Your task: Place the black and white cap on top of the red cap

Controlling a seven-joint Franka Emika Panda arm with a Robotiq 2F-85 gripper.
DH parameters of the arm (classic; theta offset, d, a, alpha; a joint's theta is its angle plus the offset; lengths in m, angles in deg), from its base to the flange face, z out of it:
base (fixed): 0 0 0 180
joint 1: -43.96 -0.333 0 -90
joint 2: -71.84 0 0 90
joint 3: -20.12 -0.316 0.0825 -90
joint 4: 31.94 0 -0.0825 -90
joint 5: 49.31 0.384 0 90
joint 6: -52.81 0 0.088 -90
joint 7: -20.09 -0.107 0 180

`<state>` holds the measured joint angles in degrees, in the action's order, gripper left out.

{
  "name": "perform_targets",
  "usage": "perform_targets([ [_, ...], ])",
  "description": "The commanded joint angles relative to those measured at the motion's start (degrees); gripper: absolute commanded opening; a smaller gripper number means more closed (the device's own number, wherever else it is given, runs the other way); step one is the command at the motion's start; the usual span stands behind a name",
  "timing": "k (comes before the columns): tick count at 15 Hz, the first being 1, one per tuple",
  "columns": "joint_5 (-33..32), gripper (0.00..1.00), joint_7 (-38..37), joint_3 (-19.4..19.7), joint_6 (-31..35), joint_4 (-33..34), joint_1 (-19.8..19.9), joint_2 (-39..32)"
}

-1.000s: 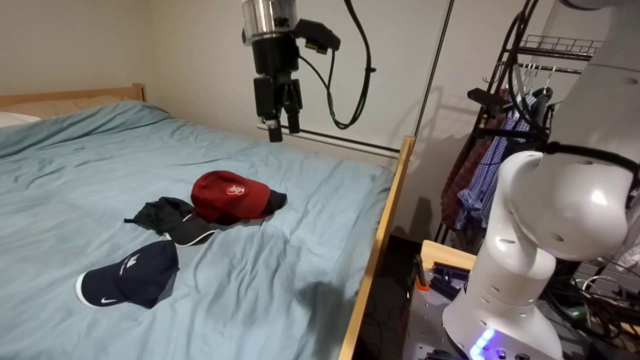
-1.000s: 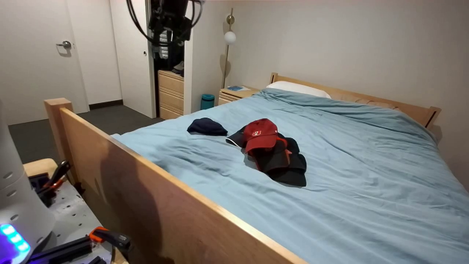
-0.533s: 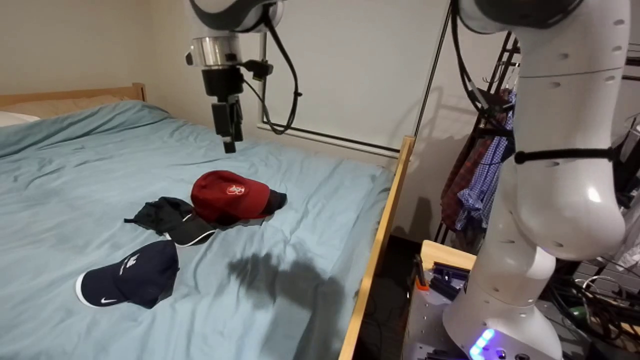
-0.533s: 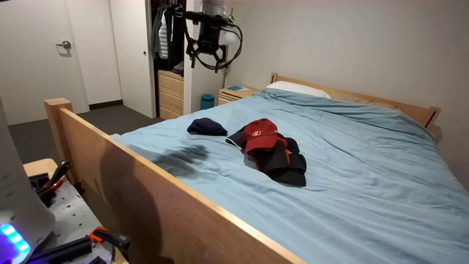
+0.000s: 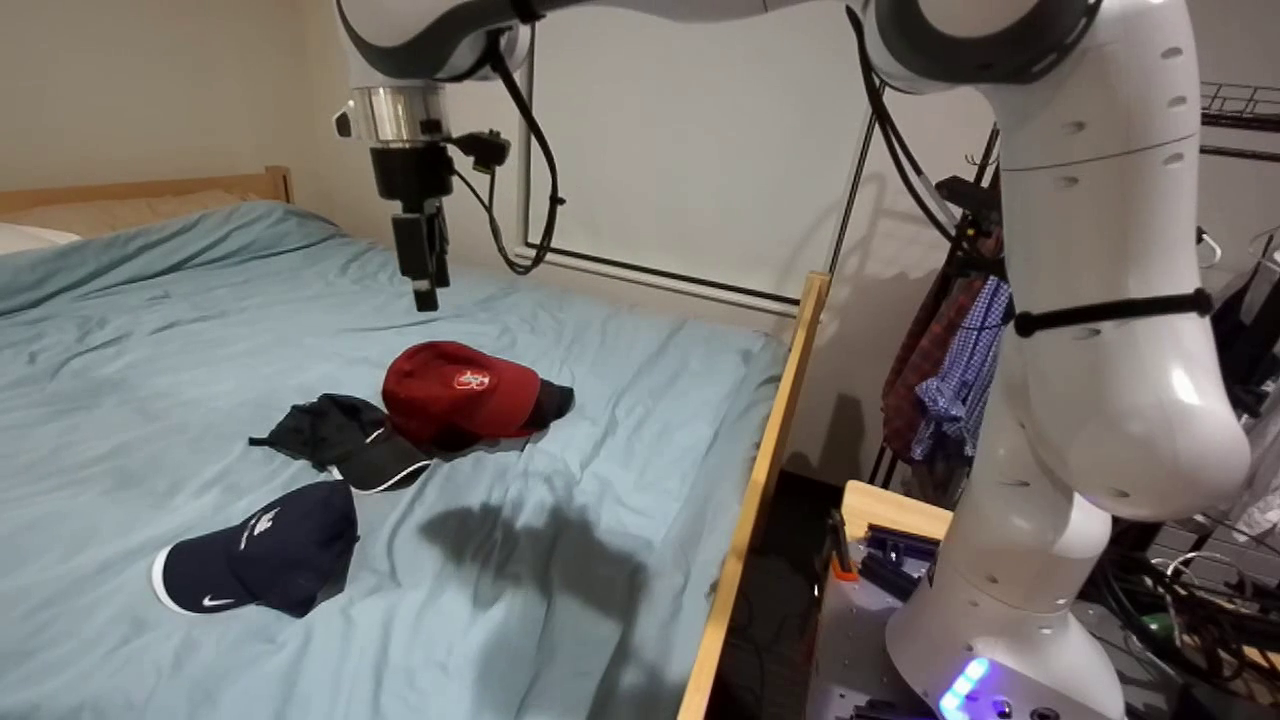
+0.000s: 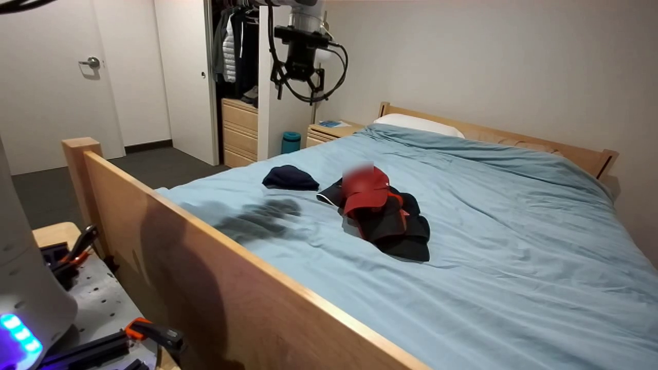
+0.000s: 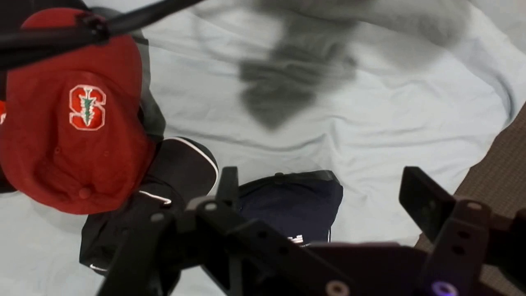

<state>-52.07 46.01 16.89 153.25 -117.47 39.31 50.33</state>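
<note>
The black and white cap (image 5: pixel 325 430) lies flat on the bed, black with a white line along its brim edge. It touches the red cap (image 5: pixel 455 395) and seems partly under its side. In an exterior view mostly its brim (image 6: pixel 331 194) shows; the red cap (image 6: pixel 370 198) hides the rest. In the wrist view the red cap (image 7: pixel 70 156) is at the left, and the black and white cap (image 7: pixel 181 168) beside it is partly covered by a finger. My gripper (image 5: pixel 428 295) is open and empty, high above the bed; its spread fingers also show in the wrist view (image 7: pixel 322 181).
A navy cap (image 5: pixel 265 550) with a white brim edge lies near the black and white one; in the wrist view the navy cap (image 7: pixel 287 201) shows between my fingers. More dark caps (image 6: pixel 406 241) lie under the red cap. The wooden footboard (image 6: pixel 247 267) stands between base and bed.
My gripper has swung out over the bed toward the caps and come down somewhat, with slower motion in the last half second. The caps have not moved.
</note>
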Motion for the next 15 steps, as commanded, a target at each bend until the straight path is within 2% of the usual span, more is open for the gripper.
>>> perform_targets([
  [1, -3.3, 1.0, 7.1, -1.3, 7.3, 2.4, 1.4, -5.8],
  [2, -2.3, 1.0, 10.6, -1.9, 11.9, 2.7, 2.3, -8.0],
  [5, -3.6, 1.0, 12.5, -1.2, 17.2, 5.4, 2.7, -15.7],
  [10, -8.5, 1.0, 16.1, -0.7, 17.7, 14.7, 3.3, -28.7],
  [11, -7.7, 1.0, 12.6, -0.7, 17.4, 9.5, 2.7, -24.7],
  [15, -7.7, 1.0, 12.8, -0.8, 17.4, 10.6, 2.7, -26.3],
])
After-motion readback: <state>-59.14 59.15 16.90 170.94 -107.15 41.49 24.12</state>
